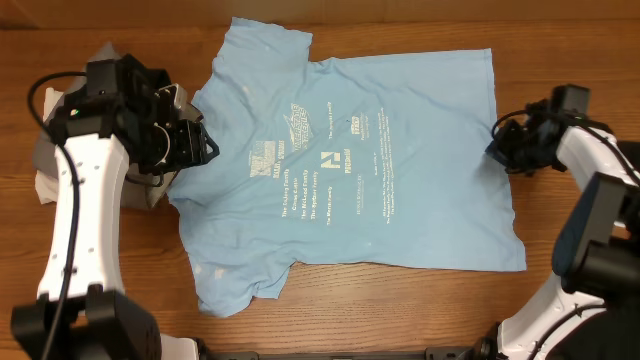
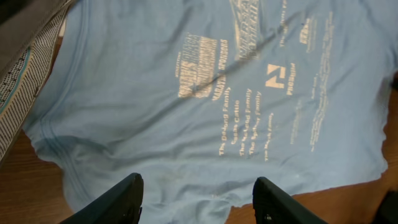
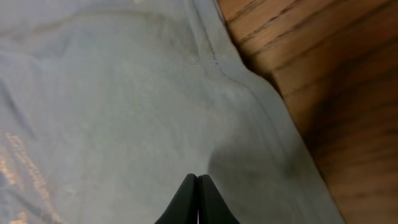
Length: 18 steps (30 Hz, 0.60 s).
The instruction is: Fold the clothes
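Observation:
A light sky-blue T-shirt (image 1: 400, 190) with pale printed lettering lies spread flat on the wooden table, neck end to the left and hem to the right. My left gripper (image 1: 203, 140) hovers over the shirt's left edge, open, and nothing sits between its fingers. In the left wrist view the shirt (image 2: 155, 124) fills the frame under the open left gripper (image 2: 198, 186). My right gripper (image 1: 497, 148) is at the shirt's right hem. In the right wrist view the right gripper (image 3: 198, 177) is shut just above the cloth (image 3: 124, 93), with no fabric seen pinched.
A pile of other clothes (image 1: 50, 150), grey and white, lies under the left arm at the table's left side; its grey and patterned cloth (image 2: 18, 68) shows at the left wrist view's edge. Bare wood (image 1: 400, 300) runs along the front.

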Motion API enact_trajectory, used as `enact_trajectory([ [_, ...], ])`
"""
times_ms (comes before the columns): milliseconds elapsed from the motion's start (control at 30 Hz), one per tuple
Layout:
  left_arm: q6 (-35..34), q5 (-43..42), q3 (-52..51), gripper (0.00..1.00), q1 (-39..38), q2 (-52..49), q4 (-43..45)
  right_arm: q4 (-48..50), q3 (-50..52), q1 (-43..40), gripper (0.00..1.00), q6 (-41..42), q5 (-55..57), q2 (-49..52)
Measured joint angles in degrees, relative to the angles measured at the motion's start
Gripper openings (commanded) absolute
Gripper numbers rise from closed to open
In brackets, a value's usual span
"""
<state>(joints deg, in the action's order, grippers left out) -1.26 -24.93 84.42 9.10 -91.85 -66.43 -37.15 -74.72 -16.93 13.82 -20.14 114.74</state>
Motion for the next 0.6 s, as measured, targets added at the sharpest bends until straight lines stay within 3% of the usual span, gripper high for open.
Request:
enact_trajectory([
  [267,0.1,-0.8,0.0,0.61,0.0,3.4,-3.8,3.0,-1.1,0.3,0.04,2.1,3.7,3.2],
  [467,0.2,-1.0,0.0,0.62,0.0,3.4,-4.3,2.5,-1.4,-4.7,0.04,3.1,4.1,3.3],
  [533,0.2,-1.0,0.0,0.65,0.0,3.4,-4.1,2.3,-1.5,-6.5,0.11,3.5,4.0,3.3],
  [600,0.5,-1.0,0.0,0.79,0.0,3.4,-4.0,1.8,-1.7,-7.9,0.27,3.9,3.5,3.3],
])
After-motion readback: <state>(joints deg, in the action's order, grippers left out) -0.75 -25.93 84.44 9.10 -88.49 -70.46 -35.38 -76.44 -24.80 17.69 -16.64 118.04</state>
